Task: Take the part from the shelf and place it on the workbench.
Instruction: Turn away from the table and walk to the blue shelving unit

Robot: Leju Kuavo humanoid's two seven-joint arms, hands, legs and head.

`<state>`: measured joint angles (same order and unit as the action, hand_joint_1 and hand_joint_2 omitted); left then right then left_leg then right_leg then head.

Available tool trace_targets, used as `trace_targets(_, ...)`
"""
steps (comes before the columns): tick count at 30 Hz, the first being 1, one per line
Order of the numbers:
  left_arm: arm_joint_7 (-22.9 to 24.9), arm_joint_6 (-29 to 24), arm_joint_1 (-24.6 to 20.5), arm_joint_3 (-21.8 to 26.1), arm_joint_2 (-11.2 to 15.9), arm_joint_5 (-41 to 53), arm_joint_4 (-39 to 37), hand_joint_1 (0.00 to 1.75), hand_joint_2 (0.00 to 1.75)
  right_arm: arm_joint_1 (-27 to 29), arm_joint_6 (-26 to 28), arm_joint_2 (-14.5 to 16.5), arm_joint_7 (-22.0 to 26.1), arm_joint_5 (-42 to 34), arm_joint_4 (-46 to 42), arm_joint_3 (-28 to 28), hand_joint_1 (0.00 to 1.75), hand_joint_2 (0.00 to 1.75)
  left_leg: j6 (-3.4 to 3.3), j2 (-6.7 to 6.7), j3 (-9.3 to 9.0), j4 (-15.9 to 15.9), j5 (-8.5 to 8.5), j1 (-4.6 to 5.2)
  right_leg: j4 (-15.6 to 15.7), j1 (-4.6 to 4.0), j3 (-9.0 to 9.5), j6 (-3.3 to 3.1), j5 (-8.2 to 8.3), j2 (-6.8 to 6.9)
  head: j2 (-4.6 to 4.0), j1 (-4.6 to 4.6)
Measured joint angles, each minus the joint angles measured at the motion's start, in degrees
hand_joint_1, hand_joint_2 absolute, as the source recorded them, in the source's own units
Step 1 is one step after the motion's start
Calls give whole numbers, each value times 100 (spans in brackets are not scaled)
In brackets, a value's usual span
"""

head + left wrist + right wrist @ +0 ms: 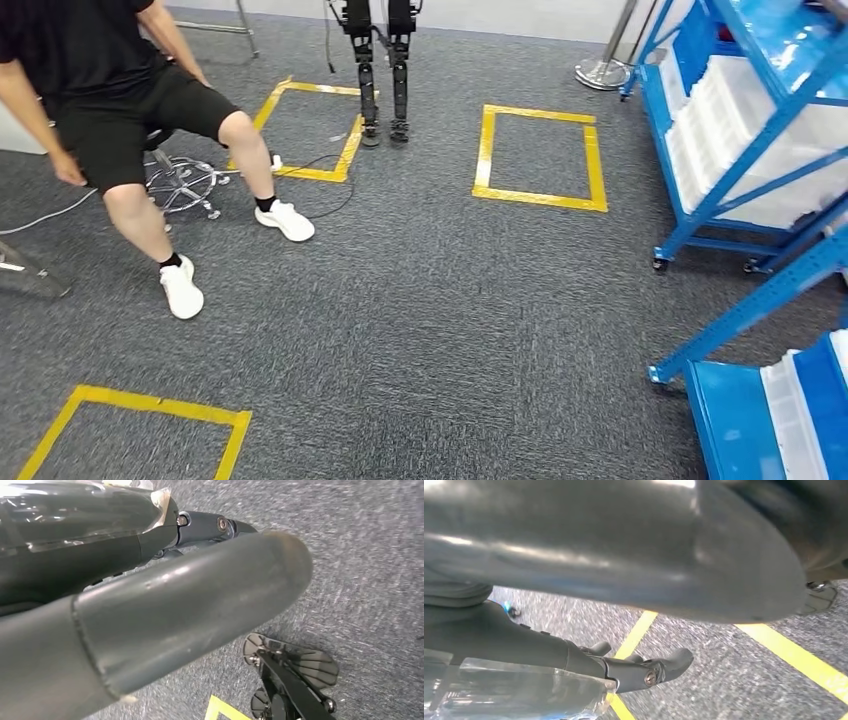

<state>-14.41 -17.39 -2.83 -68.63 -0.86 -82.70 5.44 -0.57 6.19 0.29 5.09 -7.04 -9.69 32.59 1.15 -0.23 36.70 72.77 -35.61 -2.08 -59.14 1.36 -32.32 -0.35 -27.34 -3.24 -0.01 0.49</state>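
Two hands hang at my sides over grey carpet, and neither has anything in it. My left hand [165, 610] shows its thick grey thumb stretched out long, with a darker finger lying straight beyond it, so I read it as loosely apart, holding nothing. My right hand [624, 595] looks the same: thumb extended, a dark finger straight above the yellow floor tape [636, 635], nothing between them.

From my head view the blue shelf [760, 150] stands off to my right, stacked with white trays [720, 120]; a second blue rack [770, 400] sits nearer, also on the right. Which tray carries the part I cannot tell from here. Since the shelf lies to my right, my right hand is the nearer one, and I judge I must turn and walk that way first. A seated person [120, 110] is well apart on my left.
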Motion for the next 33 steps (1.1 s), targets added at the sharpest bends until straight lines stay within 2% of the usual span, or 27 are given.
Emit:
trace_targets(1,7,2,-1,-6,4,4,0,0,0,4,0,-1,1,-9,5,-8,0,0,13,-50,-124,-328,230,-25,-15,8,6,13,-8,-83,0,-1)
trace_targets(2,9,3,-1,-12,9,9,0,0,0,3,0,-2,1,-16,9,-20,0,0,23,-156,-259,-672,403,-48,-44,0,-3,38,-22,-161,-1,-5)
trace_targets(3,9,5,-3,-23,14,15,0,0,0,-1,0,-4,3,-23,12,-34,0,0,15,-248,-365,-941,515,-62,-71,-13,-24,74,-37,-233,0,-7)
trace_targets(5,8,10,-17,-57,20,36,0,0,0,7,0,-11,11,-33,17,-64,0,0,-42,-337,-439,-1142,534,-37,-91,-38,-95,164,-48,-342,1,-11)
trace_targets(7,3,19,-42,-97,26,58,0,0,0,42,0,-26,18,-44,29,-84,0,0,-154,-225,-449,-1171,559,-6,-95,-29,-149,248,-34,-388,0,-9)
trace_targets(9,-11,31,-51,-124,30,79,-1,0,0,65,-1,-39,26,-58,41,-96,0,0,-260,-97,-464,-1214,597,-7,-326,-34,-271,270,-138,-157,0,12)
trace_targets(11,-28,38,-32,-139,41,93,-2,0,0,62,-2,-44,43,-71,44,-110,0,0,-319,48,-465,-1231,606,1,-916,-42,-579,233,-423,146,1,48)
trace_targets(12,-36,38,-20,-144,48,95,-2,0,0,60,-3,-45,53,-73,44,-116,0,0,-336,131,-460,-1229,603,9,-1252,-39,-755,226,-564,204,1,63)
trace_targets(13,-42,38,-12,-146,52,95,-2,0,0,61,-3,-48,64,-73,45,-121,0,0,-336,210,-456,-1228,600,17,-1482,-34,-868,239,-636,227,0,65)
trace_targets(14,-48,38,-9,-147,56,95,-2,0,0,66,-2,-49,73,-71,46,-124,0,0,-334,284,-454,-1227,595,21,-1538,-25,-889,270,-627,244,0,65)
trace_targets(15,-54,37,-10,-148,59,95,-2,0,0,72,0,-52,79,-68,47,-125,0,0,-327,352,-458,-1226,590,20,-1382,-16,-796,311,-538,272,0,68)
trace_targets(16,-61,36,-11,-149,61,95,-2,0,0,75,3,-58,83,-63,49,-125,0,0,-314,419,-469,-1226,582,18,-1048,-9,-609,351,-403,331,0,69)
trace_targets(18,-73,26,-9,-150,65,95,-2,0,0,63,11,-72,86,-52,49,-125,0,0,-261,541,-506,-1224,549,37,-356,-37,-249,359,-167,576,0,75)
trace_targets(19,-78,17,-9,-151,69,95,-3,0,0,53,16,-78,87,-49,49,-125,0,0,-221,594,-529,-1225,527,51,-166,-59,-155,325,-108,659,0,72)
trace_targets(20,-83,9,-13,-151,73,94,-3,0,0,46,21,-81,88,-46,49,-125,0,0,-180,646,-556,-1233,506,62,-100,-90,-140,281,-88,696,-1,71)
trace_targets(21,-87,2,-22,-151,75,93,-4,0,0,47,27,-85,88,-46,50,-125,0,0,-138,704,-590,-1249,491,62,-93,-118,-150,242,-80,645,-1,67)
trace_targets(22,-94,-1,-35,-152,78,92,-4,0,0,55,32,-88,87,-46,51,-125,0,0,-102,741,-618,-1260,480,52,-81,-98,-131,193,-67,574,0,64)
trace_targets(23,-104,-1,-47,-154,83,92,-4,0,0,62,37,-90,85,-46,52,-125,0,0,-69,684,-633,-1238,447,34,-58,-68,-110,154,-51,513,0,57)
trace_targets(25,-141,1,-46,-174,95,98,-4,0,0,70,52,-91,80,-48,54,-125,0,0,-31,378,-517,-912,213,9,-11,11,-50,64,-5,393,1,25)
trace_targets(26,-168,3,-34,-194,102,103,-4,0,0,68,61,-87,78,-49,55,-125,0,0,-26,194,-372,-593,30,4,-5,21,-50,34,7,331,0,9)
trace_targets(27,-197,6,-18,-215,107,108,-4,0,0,67,71,-85,77,-50,55,-125,0,0,-24,89,-189,-226,-143,6,-4,11,-52,8,15,258,0,3)
trace_targets(28,-227,11,-5,-233,112,113,-4,0,0,66,78,-81,77,-50,55,-125,0,0,-18,39,-22,77,-243,7,-6,-2,-52,-7,17,177,-1,4)
trace_targets(29,-250,20,4,-245,119,113,-4,0,0,67,83,-79,77,-50,55,-125,0,0,-12,18,79,224,-232,6,-9,-10,-49,-12,17,92,-1,4)
trace_targets(30,-271,32,8,-249,126,113,-4,0,0,70,86,-79,77,-50,55,-125,0,0,-8,4,93,174,-111,0,-13,-12,-43,-16,17,5,-1,3)
trace_targets(31,-286,43,10,-251,133,113,-4,0,0,71,87,-78,77,-50,55,-125,0,0,-6,-32,16,-68,91,-13,-20,-9,-37,-13,15,-79,0,2)
trace_targets(33,-304,56,15,-254,148,112,-4,0,0,64,88,-76,77,-50,55,-125,0,0,-15,-285,-229,-748,474,-52,-63,-25,-59,16,-1,-230,1,-4)
